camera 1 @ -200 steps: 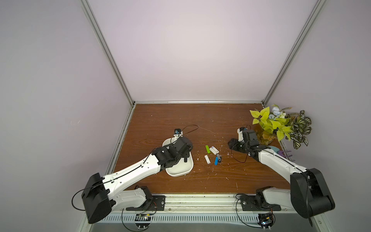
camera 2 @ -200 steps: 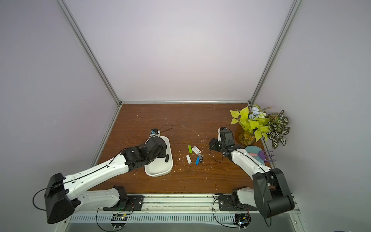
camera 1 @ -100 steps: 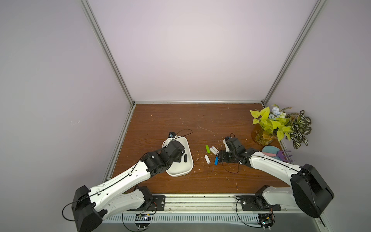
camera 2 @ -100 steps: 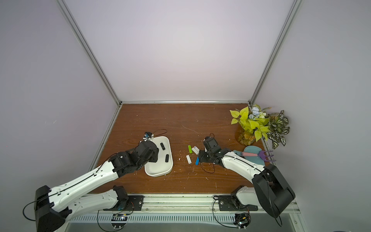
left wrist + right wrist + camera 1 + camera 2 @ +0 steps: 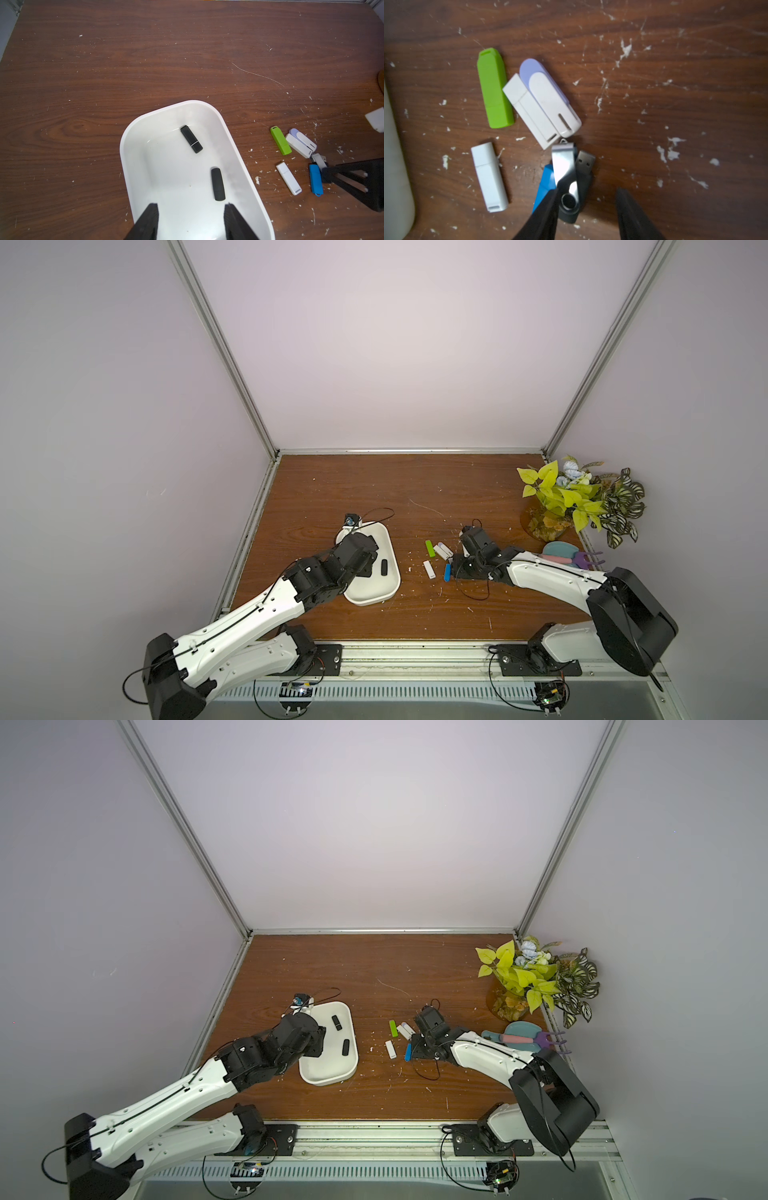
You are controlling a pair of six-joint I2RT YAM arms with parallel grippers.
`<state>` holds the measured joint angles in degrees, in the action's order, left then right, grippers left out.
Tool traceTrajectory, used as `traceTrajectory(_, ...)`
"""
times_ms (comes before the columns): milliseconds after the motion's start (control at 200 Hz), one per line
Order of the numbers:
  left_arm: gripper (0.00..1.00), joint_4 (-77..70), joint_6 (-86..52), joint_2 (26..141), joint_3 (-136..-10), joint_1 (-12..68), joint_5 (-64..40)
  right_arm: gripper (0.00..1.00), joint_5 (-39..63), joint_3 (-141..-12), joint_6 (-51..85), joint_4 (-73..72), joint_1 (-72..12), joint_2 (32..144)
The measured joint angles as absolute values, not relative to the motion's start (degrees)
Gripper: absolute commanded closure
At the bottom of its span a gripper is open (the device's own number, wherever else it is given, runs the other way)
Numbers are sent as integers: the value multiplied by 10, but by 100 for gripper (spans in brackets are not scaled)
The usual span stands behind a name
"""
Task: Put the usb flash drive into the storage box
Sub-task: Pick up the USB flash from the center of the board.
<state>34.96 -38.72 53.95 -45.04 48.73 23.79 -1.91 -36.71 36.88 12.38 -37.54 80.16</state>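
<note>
The white storage box (image 5: pixel 371 594) (image 5: pixel 328 1072) (image 5: pixel 176 166) lies left of centre with two black usb flash drives (image 5: pixel 191 139) (image 5: pixel 218 184) in it. My left gripper (image 5: pixel 190 207) (image 5: pixel 316 1042) hangs open over the box's near end, holding nothing. Several more drives lie to the right: green (image 5: pixel 494 89), a white and lavender pair (image 5: pixel 544 104), white (image 5: pixel 489 176), blue (image 5: pixel 545 182) and a black one with a silver swivel clip (image 5: pixel 563 164). My right gripper (image 5: pixel 588 191) (image 5: pixel 457 568) is low and open around the swivel drive. One finger touches it and the other stands apart.
A potted plant (image 5: pixel 573 497) stands in the far right corner. A teal dish (image 5: pixel 559 551) with pink and purple tools sits in front of it, beside the right arm. Purple walls with metal posts close in the brown table (image 5: pixel 415 489) on three sides.
My right gripper has moved left and down onto the cluster of drives and its jaws have narrowed around the swivel drive. My left arm has drawn back a little toward the near left, uncovering more of the box.
</note>
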Motion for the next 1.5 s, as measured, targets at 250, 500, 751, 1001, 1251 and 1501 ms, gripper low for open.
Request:
traceTrajectory(250,49,350,-387,536,-450,487,238,63,-25,-372,369,114,-378,812)
traceTrajectory(500,49,350,-387,536,-450,487,238,71,-31,-374,369,114,-379,812)
traceTrajectory(751,49,350,-387,538,-449,487,238,60,-32,-378,369,123,-379,811)
traceTrajectory(1001,49,350,-386,535,-448,487,238,59,-35,-378,371,132,-379,807)
traceTrajectory(1251,49,350,-385,531,-448,487,238,57,-38,-383,375,132,-381,807)
traceTrajectory(1501,49,350,-385,531,-448,487,238,58,-48,-409,376,131,-386,819)
